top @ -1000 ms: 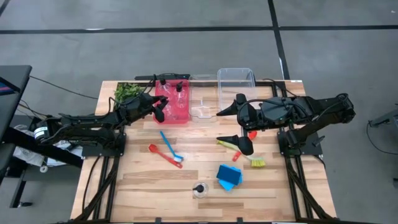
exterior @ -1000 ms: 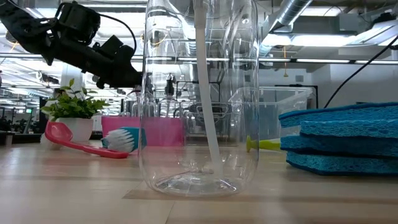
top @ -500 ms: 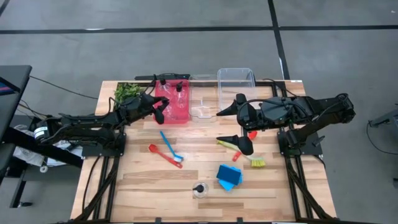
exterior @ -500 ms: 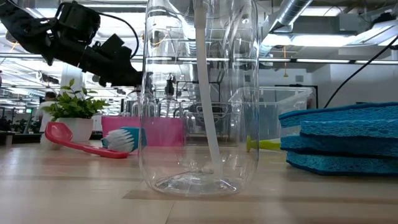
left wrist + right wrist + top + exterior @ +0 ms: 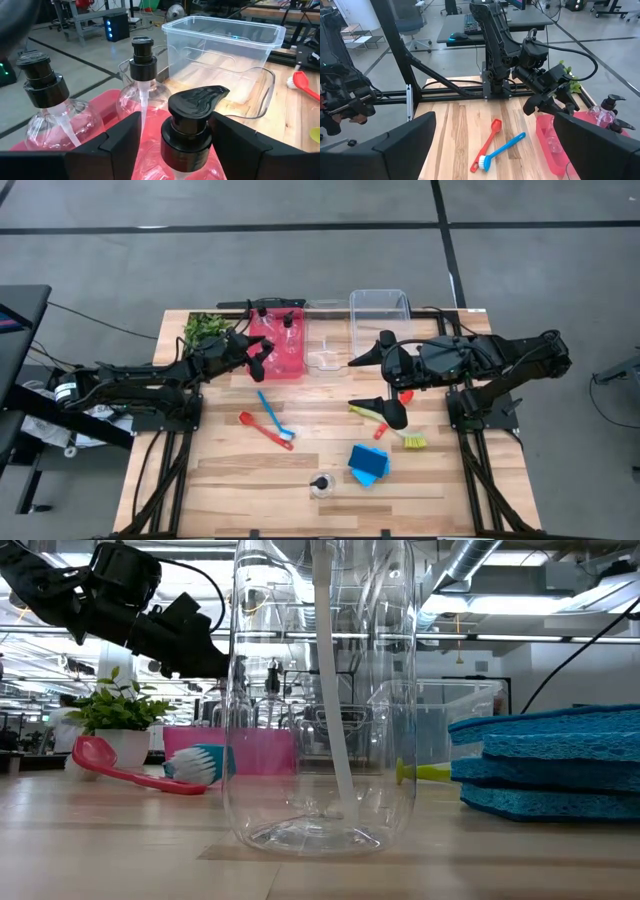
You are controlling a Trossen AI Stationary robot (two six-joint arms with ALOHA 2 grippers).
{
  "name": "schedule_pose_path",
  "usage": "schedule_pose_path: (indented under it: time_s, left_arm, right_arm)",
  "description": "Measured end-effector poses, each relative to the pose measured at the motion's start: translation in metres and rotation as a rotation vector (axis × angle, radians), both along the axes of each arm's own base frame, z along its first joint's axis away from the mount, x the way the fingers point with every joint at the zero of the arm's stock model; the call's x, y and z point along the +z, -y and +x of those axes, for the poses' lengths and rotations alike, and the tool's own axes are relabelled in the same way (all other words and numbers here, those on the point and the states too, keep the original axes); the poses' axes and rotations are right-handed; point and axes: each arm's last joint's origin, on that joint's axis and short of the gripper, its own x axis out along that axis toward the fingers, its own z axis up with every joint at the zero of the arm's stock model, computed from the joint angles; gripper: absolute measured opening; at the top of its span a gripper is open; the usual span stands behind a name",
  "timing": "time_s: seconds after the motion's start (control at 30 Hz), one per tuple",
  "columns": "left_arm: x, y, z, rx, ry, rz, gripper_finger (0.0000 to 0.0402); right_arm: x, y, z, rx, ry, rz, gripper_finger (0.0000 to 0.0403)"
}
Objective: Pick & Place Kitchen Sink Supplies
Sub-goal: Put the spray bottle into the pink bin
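from above we see the left gripper [image 5: 262, 356] over the red bin [image 5: 279, 352], bottles [image 5: 289, 330] hard to make out inside; a fourth bottle [image 5: 321, 484] stands alone by the sponges [image 5: 368, 464]. the low view is mostly that bottle [image 5: 322, 690]. the left wrist shows fingers [image 5: 120, 140] spread either side of a pump cap [image 5: 190, 125], not touching. the right gripper [image 5: 375, 380] hangs wide open, empty.

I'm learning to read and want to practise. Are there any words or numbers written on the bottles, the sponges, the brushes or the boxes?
No readable text: none shows in any view.
Bottles: clear with black caps, no labels.
Blue sponges: plain.
Red bin and clear bin: unmarked.
Brushes: no lettering visible.
Room equipment behind the table: too small and blurred to read.
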Motion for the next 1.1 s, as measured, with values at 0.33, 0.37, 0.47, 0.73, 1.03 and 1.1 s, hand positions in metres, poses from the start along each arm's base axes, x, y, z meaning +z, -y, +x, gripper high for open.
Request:
schedule_pose_path:
  time_s: [0.33, 0.37, 0.47, 0.73, 1.03, 1.1]
  left_arm:
    - [0.0, 0.0, 0.0, 0.0, 0.0, 0.0, 0.0235]
    - [0.0, -0.0001, 0.0, 0.0, 0.0, 0.0, 0.0235]
    - [0.0, 0.0, 0.0, -0.004, -0.01, 0.015, 0.0238]
    - [0.0, 0.0, -0.0001, -0.014, -0.039, 0.056, 0.0246]
    - [0.0058, 0.0019, -0.0039, -0.016, -0.017, 0.067, 0.0246]
    - [0.0067, 0.0034, -0.0042, -0.022, -0.014, 0.068, 0.0246]
  right_arm:
    - [0.0, 0.0, 0.0, -0.001, 0.0, 0.005, 0.0398]
    - [0.0, 0.0, 0.0, -0.001, 0.0, 0.005, 0.0398]
    - [0.0, 0.0, 0.0, -0.002, 0.0, 0.007, 0.0396]
    - [0.0, 0.0, 0.0, -0.002, 0.0, 0.008, 0.0398]
    - [0.0, 0.0, 0.0, -0.002, 0.0, 0.007, 0.0398]
    - [-0.0001, 0.0, 0.0, -0.002, -0.001, 0.007, 0.0398]
